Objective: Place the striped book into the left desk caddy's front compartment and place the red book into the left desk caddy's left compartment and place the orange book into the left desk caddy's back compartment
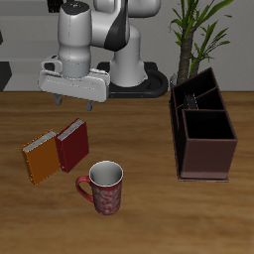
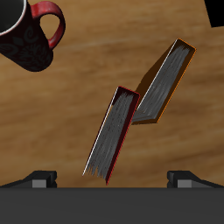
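Observation:
The red book (image 1: 72, 144) (image 2: 114, 131) and the orange book (image 1: 42, 157) (image 2: 164, 83) stand side by side on the wooden table, pale page edges facing up toward the wrist camera. My gripper (image 1: 76, 99) (image 2: 114, 179) hangs above the table a little farther back than the two books, open, with nothing between its fingers. The left desk caddy (image 1: 206, 159), a dark maroon box with black dividers, stands well apart from them. A pale-and-dark striped shape, apparently the striped book (image 1: 201, 95), shows inside the caddy's end nearest the plant.
A dark red patterned mug (image 1: 102, 188) (image 2: 31, 35) stands nearer the table's front edge, close beside the books. A potted plant (image 1: 193, 30) rises behind the caddy. The robot's base (image 1: 124, 69) is at the back.

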Tool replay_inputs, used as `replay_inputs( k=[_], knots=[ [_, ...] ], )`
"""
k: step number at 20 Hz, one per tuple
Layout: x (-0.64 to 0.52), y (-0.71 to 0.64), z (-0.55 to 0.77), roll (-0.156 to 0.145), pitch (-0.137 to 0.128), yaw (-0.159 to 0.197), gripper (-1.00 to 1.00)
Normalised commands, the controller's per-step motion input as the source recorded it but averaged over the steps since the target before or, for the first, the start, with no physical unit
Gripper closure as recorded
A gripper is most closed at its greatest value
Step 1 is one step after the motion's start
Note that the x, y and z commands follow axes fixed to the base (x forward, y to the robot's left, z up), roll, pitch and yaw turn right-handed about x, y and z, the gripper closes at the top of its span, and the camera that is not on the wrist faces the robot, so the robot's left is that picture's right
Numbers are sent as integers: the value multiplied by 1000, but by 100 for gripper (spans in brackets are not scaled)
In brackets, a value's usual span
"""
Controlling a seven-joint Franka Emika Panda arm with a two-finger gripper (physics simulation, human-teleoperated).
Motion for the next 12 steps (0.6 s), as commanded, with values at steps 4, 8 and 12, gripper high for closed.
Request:
replay_inputs(
  k=[4, 8, 12],
  knots=[
    [12, -70, -117, 26, 4, -18, -100],
    [87, -102, -177, 57, -1, 10, -100],
    [62, 37, -108, 35, -6, -30, -100]
  ],
)
